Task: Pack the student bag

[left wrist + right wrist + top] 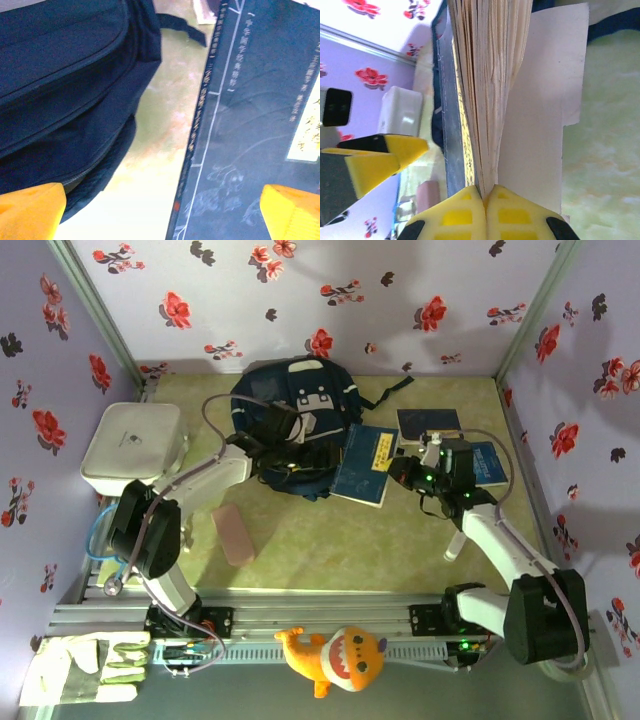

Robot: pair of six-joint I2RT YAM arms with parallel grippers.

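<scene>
The student bag (290, 405), navy with white trim, lies at the back of the table and takes up the left of the left wrist view (60, 75). A dark blue book (363, 465) leans beside its right edge. My right gripper (402, 474) is shut on the book's page edge (480, 100), its yellow fingertips (465, 210) pressed together on the paper. My left gripper (315, 458) hovers open between the bag and the book (255, 125), with one orange fingertip (30, 207) near the bag and nothing between its fingers.
Two more blue books (428, 423) (490, 462) lie at the back right. A white rounded box (130, 445) sits at the left and a pink case (233, 533) in front of it. A glove (90, 665) and an orange plush (335, 655) rest by the rail.
</scene>
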